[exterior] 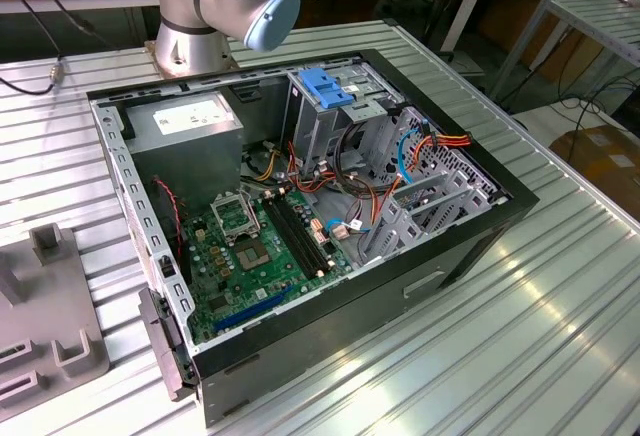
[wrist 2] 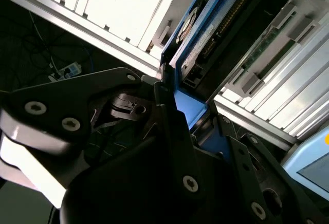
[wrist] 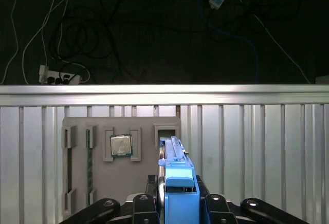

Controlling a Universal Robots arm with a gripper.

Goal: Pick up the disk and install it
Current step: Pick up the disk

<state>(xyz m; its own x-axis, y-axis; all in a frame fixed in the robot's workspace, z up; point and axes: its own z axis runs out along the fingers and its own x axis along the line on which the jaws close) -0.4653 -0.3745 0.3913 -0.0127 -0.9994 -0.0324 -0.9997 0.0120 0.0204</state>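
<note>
while the claw (wrist: 177, 193) is held well above the ribbed metal worktop (wrist: 257, 152) in the first wrist view, its black fingers (wrist: 145, 202) are clamped on the two sides of the disk (wrist: 174, 157), gripping its blue carrier frame. the disk stands on edge, its far end at a slot of the grey holder block (wrist: 77, 126). a square processor chip (wrist: 121, 145) lies in a pocket of that block, near the disk. in the exterior view the open computer case (exterior: 420, 286) stands on the worktop, with the arm's base (exterior: 190, 41) at its far side.
</note>
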